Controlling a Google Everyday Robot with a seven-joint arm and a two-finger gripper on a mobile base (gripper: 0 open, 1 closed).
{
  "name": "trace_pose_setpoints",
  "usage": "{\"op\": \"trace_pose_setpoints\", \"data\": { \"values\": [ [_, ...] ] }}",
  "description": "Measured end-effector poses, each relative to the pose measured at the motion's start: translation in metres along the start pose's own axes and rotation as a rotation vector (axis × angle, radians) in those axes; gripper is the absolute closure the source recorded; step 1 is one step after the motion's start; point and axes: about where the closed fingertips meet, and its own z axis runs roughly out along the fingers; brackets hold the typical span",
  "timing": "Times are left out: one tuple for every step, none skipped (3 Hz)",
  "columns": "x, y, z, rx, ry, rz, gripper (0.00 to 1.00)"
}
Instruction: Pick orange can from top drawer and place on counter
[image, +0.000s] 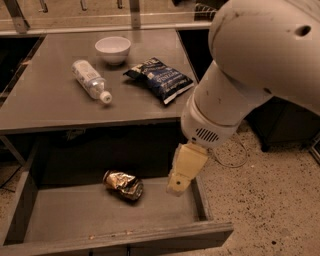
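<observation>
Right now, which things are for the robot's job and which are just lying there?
For the job: dented gold-orange metal can, lying in the open grey top drawer; flat grey counter; cream claw, over the drawer beside the can.
Just lying on the counter: white round bowl; clear plastic bottle; dark blue snack bag.

arm (260, 60): white, bent, angled down from upper right | gripper (177, 186): cream, pointing down, low centre

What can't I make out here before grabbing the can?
Camera view:
Right wall of the drawer: partly behind the gripper, which hangs right of the can.
Front of the drawer: cut off by the bottom edge.
Back of the drawer: in shadow under the counter.
Underside of the can: hidden by its own body.
</observation>
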Motion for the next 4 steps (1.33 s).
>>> {"op": "trace_pose_setpoints", "data": {
  "values": [
    [-0.014, 0.015, 0.030, 0.000, 0.000, -0.005, 0.00],
    [-0.055, 0.029, 0.101, -0.004, 0.004, 0.057, 0.00],
    [-0.055, 0.029, 0.101, -0.005, 0.003, 0.057, 0.00],
    [-0.064, 0.035, 0.127, -0.022, -0.029, 0.072, 0.00]
  ]
}}
